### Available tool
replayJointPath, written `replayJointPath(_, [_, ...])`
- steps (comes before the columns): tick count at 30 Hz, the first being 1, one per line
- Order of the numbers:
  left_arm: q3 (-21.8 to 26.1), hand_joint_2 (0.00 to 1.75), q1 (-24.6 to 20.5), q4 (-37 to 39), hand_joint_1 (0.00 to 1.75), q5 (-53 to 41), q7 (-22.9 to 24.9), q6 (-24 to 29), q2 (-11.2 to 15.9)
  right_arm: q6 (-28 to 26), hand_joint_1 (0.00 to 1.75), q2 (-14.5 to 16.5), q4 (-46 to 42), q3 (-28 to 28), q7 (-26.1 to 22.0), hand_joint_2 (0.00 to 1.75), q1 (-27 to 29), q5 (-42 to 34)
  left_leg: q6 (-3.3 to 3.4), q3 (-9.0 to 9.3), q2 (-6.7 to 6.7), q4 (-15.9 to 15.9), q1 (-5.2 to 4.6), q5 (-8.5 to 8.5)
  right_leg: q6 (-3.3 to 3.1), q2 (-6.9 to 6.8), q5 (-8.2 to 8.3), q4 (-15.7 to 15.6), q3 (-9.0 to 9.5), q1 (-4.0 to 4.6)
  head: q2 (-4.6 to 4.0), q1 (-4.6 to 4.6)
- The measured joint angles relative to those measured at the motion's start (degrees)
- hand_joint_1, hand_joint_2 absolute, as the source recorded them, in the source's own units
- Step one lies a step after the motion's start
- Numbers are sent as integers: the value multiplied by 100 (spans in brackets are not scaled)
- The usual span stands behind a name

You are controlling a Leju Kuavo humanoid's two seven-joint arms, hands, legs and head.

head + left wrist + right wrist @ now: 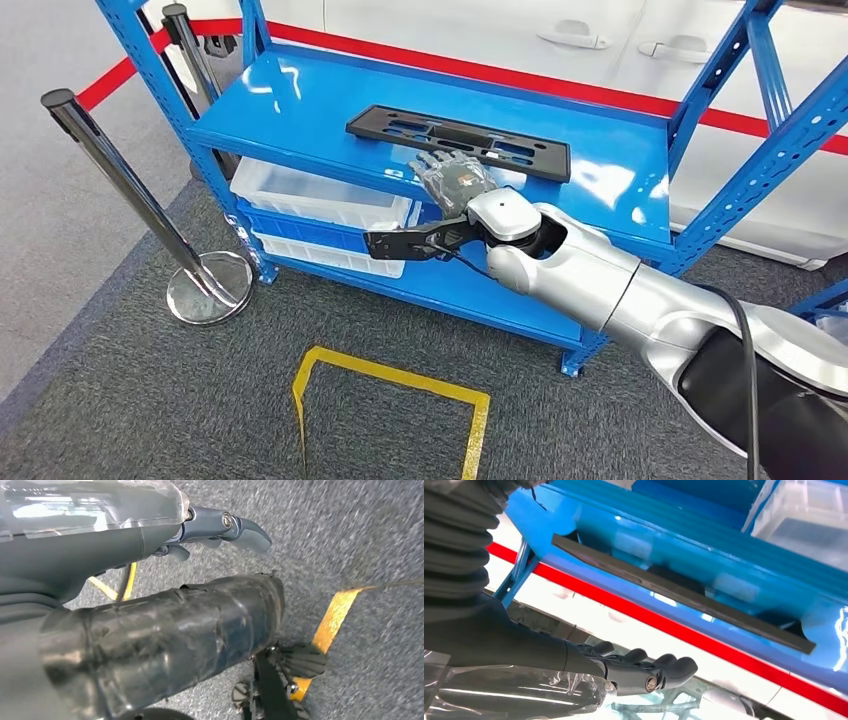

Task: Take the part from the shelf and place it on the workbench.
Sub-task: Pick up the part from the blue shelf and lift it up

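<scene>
The part (458, 140) is a long flat black plate with cut-outs, lying on the top board of the blue shelf (300, 105). My right hand (455, 178) hovers at the shelf's front edge, just short of the part's near side, fingers apart and holding nothing. In the right wrist view the part (684, 597) appears edge-on against the shelf board (704, 545), with a gap between it and the fingers (644, 672). My left hand (150, 545) hangs over the grey carpet with its fingers (225, 525) stretched out and nothing in them.
A chrome barrier post (125, 185) with a round base (210, 288) stands left of the shelf. White bins (320, 195) sit on the lower shelf levels. Yellow tape (390, 385) marks a square on the carpet. A white car (600, 45) stands behind the red line.
</scene>
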Motion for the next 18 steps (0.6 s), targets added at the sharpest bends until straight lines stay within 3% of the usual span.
replayJointPath(2, [-2, 0, -5, 0, 0, -4, 3, 4, 1, -9, 0, -15, 5, 0, 4, 175, 29, -3, 49, 27, 1, -1, -11, -29, 9, -2, -268, 749, -425, -5, 0, 4])
replayJointPath(3, [-3, 0, -6, 0, 0, -7, 7, 7, 2, -16, 0, -25, 9, 0, 6, 175, 55, -8, 58, 40, -1, 1, -15, -44, 12, -4, -296, 986, -591, -9, 0, 4])
replayJointPath(4, [-4, 0, -6, 0, 0, -10, 12, 10, 3, -25, 0, -33, 12, 0, 8, 175, 79, -11, 59, 58, -6, 5, -18, -62, 10, -6, -212, 1020, -661, -11, 0, 4])
replayJointPath(5, [-5, 0, -4, 0, 0, -14, 18, 13, 4, -35, 0, -45, 15, -1, 10, 175, 95, -15, 54, 82, -13, 12, -19, -85, -1, -9, -26, 833, -615, -11, 0, 5])
replayJointPath(7, [-7, 0, 2, 0, 0, -29, 31, 14, 3, -58, 0, -78, 18, -9, 14, 175, 105, -15, 26, 131, -30, 35, -27, -143, -56, -12, 410, 93, -306, 2, 0, 5])
replayJointPath(8, [-7, 0, 2, 0, 0, -35, 37, 14, 2, -70, 0, -94, 19, -14, 22, 175, 104, -10, 3, 139, -38, 53, -36, -170, -84, -11, 525, -230, -158, 16, 0, 5])
replayJointPath(10, [-9, 0, 1, 0, 0, -41, 47, 14, -2, -88, 0, -117, 20, -22, 47, 175, 113, 5, -52, 138, -43, 62, -48, -201, -122, -4, 539, -504, -27, 42, 1, 3])
replayJointPath(14, [-13, 0, 4, 0, 0, -44, 54, 14, -4, -92, 0, -156, 17, -45, 97, 175, 117, 33, -169, 88, -22, 221, -35, -348, -194, 13, 534, -617, 67, 0, 1, -9])
replayJointPath(17, [-17, 0, -4, 0, 0, -48, 54, 14, 3, -93, 0, -164, 16, -59, 104, 175, 130, 48, -242, -432, -10, 1244, -18, -767, -237, 14, 503, -643, 140, -14, 0, -28])
replayJointPath(18, [-19, 0, -3, 0, 0, -48, 54, 13, 6, -94, 0, -165, 16, -59, 104, 175, 149, 60, -258, -623, -10, 1551, -16, -829, -241, 16, 486, -641, 159, -13, 0, -27])
